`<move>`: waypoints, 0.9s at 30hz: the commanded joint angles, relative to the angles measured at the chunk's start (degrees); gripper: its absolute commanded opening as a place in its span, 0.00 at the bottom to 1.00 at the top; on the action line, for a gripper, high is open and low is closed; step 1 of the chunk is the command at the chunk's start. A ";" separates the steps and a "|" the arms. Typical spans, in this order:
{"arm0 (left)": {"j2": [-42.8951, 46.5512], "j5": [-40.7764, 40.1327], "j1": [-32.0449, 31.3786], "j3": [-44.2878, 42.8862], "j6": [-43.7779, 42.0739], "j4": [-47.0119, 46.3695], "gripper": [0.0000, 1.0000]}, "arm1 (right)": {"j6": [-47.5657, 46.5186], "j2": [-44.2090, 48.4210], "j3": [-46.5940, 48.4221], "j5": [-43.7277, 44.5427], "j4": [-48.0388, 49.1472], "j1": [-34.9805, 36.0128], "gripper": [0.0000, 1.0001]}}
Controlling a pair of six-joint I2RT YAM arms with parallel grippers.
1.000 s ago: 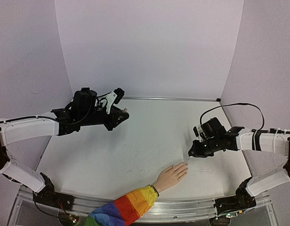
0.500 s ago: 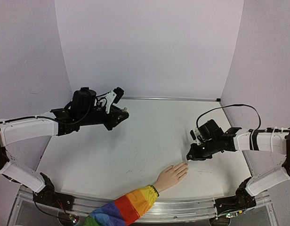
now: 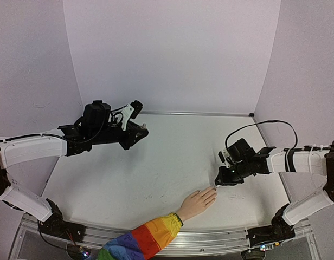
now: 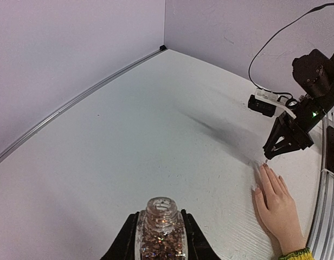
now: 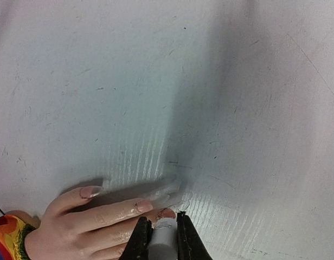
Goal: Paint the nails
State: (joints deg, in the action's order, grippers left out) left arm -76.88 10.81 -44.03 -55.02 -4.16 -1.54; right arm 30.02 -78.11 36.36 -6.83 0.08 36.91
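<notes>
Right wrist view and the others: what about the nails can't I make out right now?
- Right wrist: the brush tip is hidden behind the applicator handle in the right gripper; contact with the nails cannot be told. The hand is cut off by the bottom edge.
- Top external: the nails are too small to see.
- Left wrist: the bottom edge cuts off the polish bottle at its base.

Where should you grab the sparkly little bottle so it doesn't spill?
Grip the bottle around its round body, squeezing from both sides, just as the left gripper does. It stands upright with its mouth open, so the neck and top should probably stay free.
</notes>
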 commanded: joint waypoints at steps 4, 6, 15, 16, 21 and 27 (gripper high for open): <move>1.95 0.11 0.35 -0.66 0.13 -3.09 0.00 | 0.36 -1.00 1.34 1.39 -0.60 0.18 0.00; 1.91 0.09 0.35 -0.69 0.12 -3.04 0.00 | 0.59 -1.08 1.43 1.68 -0.63 0.21 0.00; 1.74 0.04 0.31 -0.62 -0.19 -3.07 0.00 | 1.36 -1.76 2.12 3.63 -0.60 0.19 0.00; 1.67 0.06 0.37 -0.63 -0.23 -3.11 0.00 | 1.31 -1.93 2.28 3.85 -0.60 0.20 0.00; 1.63 -0.08 0.41 -0.69 -0.41 -3.11 0.00 | 1.63 -2.57 2.57 4.85 -0.60 0.20 0.00; 1.64 -0.08 0.43 -0.76 -0.49 -3.09 0.00 | 2.47 -2.13 2.83 6.80 -0.67 0.18 0.00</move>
State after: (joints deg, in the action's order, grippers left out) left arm -76.88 10.81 -44.03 -55.02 -4.23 -1.54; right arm 31.55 -80.42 36.97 -2.66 0.45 36.91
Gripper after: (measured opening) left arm 0.221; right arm 0.136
